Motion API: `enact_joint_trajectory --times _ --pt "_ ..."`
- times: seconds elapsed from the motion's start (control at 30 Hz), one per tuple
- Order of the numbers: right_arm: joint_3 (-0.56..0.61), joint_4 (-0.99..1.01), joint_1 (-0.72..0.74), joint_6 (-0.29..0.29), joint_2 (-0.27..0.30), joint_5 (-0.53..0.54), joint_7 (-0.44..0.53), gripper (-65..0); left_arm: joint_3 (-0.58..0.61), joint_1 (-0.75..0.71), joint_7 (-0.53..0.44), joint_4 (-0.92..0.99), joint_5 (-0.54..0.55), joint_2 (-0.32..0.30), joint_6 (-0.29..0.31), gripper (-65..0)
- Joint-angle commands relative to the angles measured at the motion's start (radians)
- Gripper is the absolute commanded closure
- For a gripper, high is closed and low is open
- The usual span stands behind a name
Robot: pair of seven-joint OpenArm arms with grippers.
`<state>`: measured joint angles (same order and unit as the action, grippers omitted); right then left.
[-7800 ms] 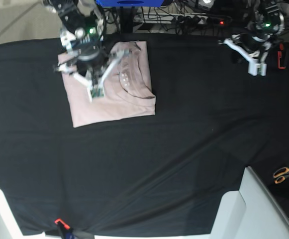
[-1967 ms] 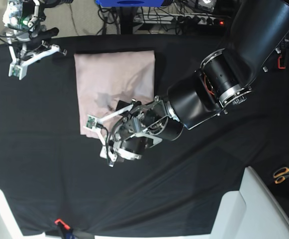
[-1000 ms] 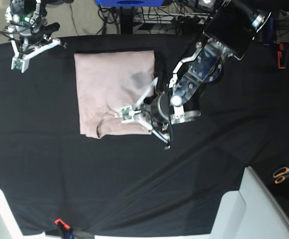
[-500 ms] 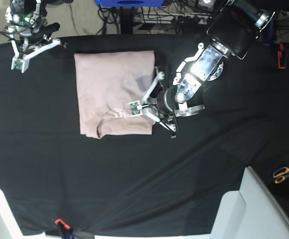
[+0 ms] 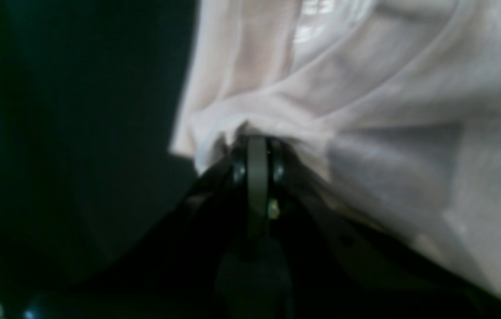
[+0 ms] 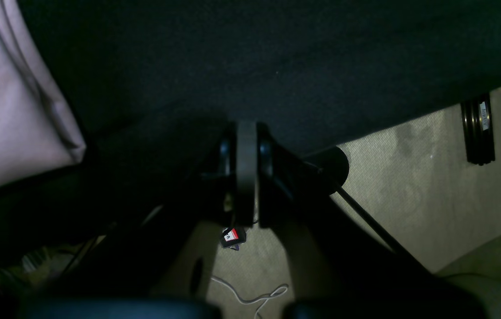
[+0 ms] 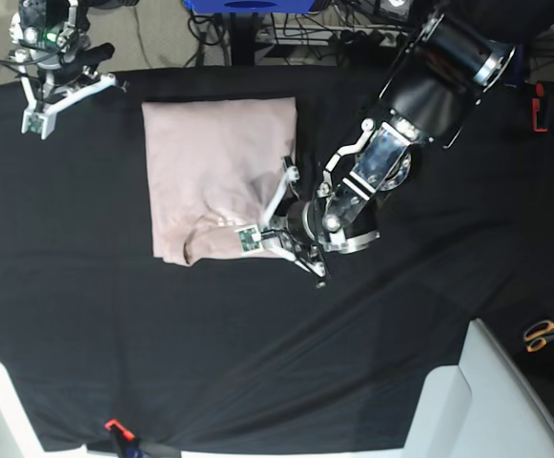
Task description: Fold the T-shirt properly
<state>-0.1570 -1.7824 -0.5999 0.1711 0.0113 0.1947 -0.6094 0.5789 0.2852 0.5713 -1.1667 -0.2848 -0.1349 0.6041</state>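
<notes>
Pink T-shirt (image 7: 219, 167) fabric is pinched at its lower edge by the clenched left claw (image 5: 257, 144), while the right claw (image 6: 246, 133) hangs clenched and empty above the black surface (image 7: 257, 363).

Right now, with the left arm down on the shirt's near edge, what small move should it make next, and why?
Probably draw the left gripper a little further toward the shirt's free corner, then let go. Its jaws are shut on a bunched fold of the T-shirt, and that lower edge looks rumpled rather than flat. The right gripper is shut and off the cloth, so it cannot help.
</notes>
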Motion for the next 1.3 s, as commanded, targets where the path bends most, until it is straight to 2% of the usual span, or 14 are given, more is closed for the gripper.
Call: enact_joint_trajectory --times 0.0,0.1,0.23,0.5,0.67,0.8,0.9,1.03,1.27 --pt "-0.003 -0.014 -0.013 0.000 0.003 -0.007 0.016 0.0 -0.004 0.036 -0.018 0.017 0.002 0.014 -0.010 0.0" --pt "-0.003 -0.014 -0.015 0.000 0.005 -0.007 0.016 0.0 -0.004 0.052 -0.029 0.057 0.000 0.034 -0.010 0.0" --pt "-0.003 -0.014 -0.016 0.000 0.005 -0.007 0.016 0.0 -0.004 0.055 -0.032 0.009 0.000 0.024 -0.010 0.0" --pt "-0.003 -0.015 -0.012 0.000 0.005 -0.007 0.016 0.0 -0.003 0.107 -0.029 -0.038 -0.001 -0.052 -0.010 0.0" --pt "-0.002 -0.017 -0.004 0.000 0.005 -0.007 0.016 0.0 -0.006 0.104 -0.006 -0.152 0.008 -0.070 -0.010 0.0" --pt "-0.002 -0.014 0.004 0.000 0.005 -0.007 0.015 0.0 -0.003 0.007 0.123 -0.368 0.009 -0.052 -0.008 0.0" --pt "-0.002 -0.014 0.004 0.000 0.005 -0.007 0.015 0.0 0.005 -0.106 0.129 -0.487 -0.001 -0.022 -0.006 0.0" --pt "-0.003 -0.014 0.004 0.000 0.005 -0.007 0.015 0.0 0.008 -0.241 0.126 -0.537 0.006 -0.006 -0.006 0.0" --pt "-0.003 -0.014 0.004 0.000 0.005 -0.007 0.015 0.0 0.008 -0.321 0.125 -0.533 0.008 -0.010 -0.006 0.0"
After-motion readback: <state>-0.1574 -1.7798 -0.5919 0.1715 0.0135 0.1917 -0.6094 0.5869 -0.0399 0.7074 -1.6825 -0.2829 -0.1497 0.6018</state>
